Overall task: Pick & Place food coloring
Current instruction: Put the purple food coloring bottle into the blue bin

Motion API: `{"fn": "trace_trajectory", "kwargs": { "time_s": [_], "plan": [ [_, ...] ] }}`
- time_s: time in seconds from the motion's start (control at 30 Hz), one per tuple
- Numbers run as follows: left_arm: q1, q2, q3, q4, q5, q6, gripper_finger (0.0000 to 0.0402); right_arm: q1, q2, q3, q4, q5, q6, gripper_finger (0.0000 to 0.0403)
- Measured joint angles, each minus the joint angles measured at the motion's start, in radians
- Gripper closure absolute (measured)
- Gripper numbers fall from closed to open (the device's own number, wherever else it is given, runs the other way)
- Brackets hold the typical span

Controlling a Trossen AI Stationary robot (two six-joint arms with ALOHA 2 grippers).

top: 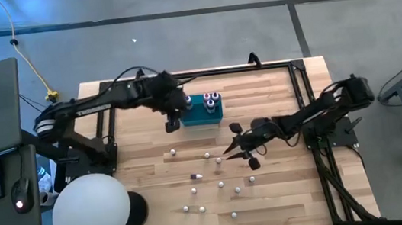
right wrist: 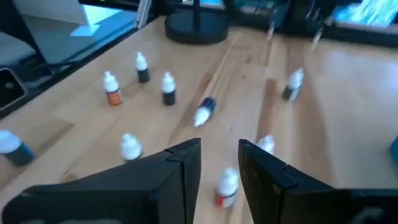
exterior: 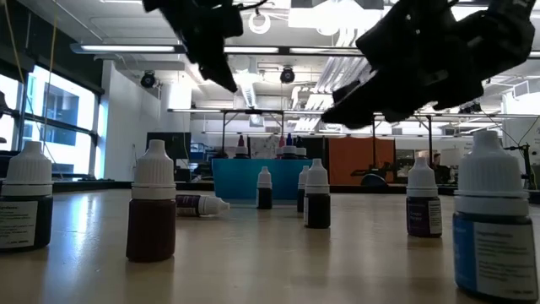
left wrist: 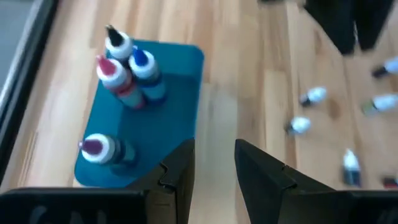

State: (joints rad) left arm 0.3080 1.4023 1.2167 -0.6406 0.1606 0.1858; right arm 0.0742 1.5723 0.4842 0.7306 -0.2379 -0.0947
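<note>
Teal box (top: 202, 110) beside the spread, empty left claw (top: 173, 125); right claw (top: 240, 148), spread, should straddle one bottle (top: 207, 155) squarely.

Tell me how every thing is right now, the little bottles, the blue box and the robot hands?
teal box, carrying bottles inside.
bottles in the box, standing upright.
loose bottles, scattered on the table, most upright.
one loose bottle, lying on its side.
left gripper, open, empty, next to the teal box.
right gripper, open, empty, above the loose bottles.

scattered food coloring (top: 208, 155) crowding mid-table, teal box (top: 199, 111) behind
</note>
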Motion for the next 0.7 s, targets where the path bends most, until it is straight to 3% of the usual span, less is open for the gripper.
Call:
{"fn": "trace_trajectory", "kwargs": {
  "time_s": [0.17,0.7],
  "plan": [
    [-0.002,-0.084,-0.158,0.232,0.028,-0.073,0.0289,-0.003,0.13,0.081,0.006,0.002,0.004,0.0304],
    [-0.021,-0.092,-0.178,0.236,-0.015,-0.082,0.0289,-0.024,0.345,0.174,-0.01,0.027,0.046,0.0304]
  ]
}}
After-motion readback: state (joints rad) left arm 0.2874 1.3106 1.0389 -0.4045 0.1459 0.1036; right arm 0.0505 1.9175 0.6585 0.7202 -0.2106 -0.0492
